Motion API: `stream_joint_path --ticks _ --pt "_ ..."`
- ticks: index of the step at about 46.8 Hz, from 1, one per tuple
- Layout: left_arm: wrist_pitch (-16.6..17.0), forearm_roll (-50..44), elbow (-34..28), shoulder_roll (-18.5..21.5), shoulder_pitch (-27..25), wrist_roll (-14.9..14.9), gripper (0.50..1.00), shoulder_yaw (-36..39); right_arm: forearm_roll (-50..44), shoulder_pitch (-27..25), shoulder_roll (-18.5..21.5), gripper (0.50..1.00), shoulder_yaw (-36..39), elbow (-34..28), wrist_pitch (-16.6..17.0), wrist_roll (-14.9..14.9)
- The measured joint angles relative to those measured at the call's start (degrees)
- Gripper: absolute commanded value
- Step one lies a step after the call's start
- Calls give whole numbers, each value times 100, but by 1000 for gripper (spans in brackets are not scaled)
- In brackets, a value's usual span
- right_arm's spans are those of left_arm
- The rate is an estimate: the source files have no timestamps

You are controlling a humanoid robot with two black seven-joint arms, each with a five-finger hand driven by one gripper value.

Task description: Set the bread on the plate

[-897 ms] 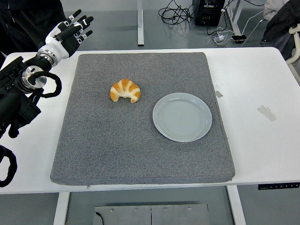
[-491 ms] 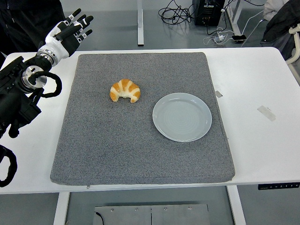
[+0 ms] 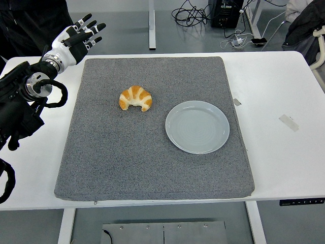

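Observation:
A golden croissant [image 3: 135,98] lies on the grey mat [image 3: 152,168], left of centre. To its right, a short gap away, sits an empty pale grey plate [image 3: 197,126]. My left hand [image 3: 78,37] hovers at the mat's far left corner, well up and left of the croissant, fingers spread and holding nothing. The right arm does not show.
The mat covers about half of the white table [image 3: 284,91]. Two bits of tape [image 3: 288,122] lie on the table right of the mat. Cables and a black box [image 3: 226,12] sit on the floor beyond the far edge.
My left hand has barely moved. The croissant and plate have not moved.

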Motion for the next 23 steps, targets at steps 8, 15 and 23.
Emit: stream_joint_path --ticks 8,15,23 --pt "0 480 -7 65 -273 -20 978 1256 3 0 0 1000 0 0 -1 0" --pt "0 989 -12 140 -536 -30 977 2126 3 -1 0 1000 0 0 -1 0" --pt "-5 1564 -100 68 -684 -154 977 2670 3 -1 0 1000 0 0 1 0"
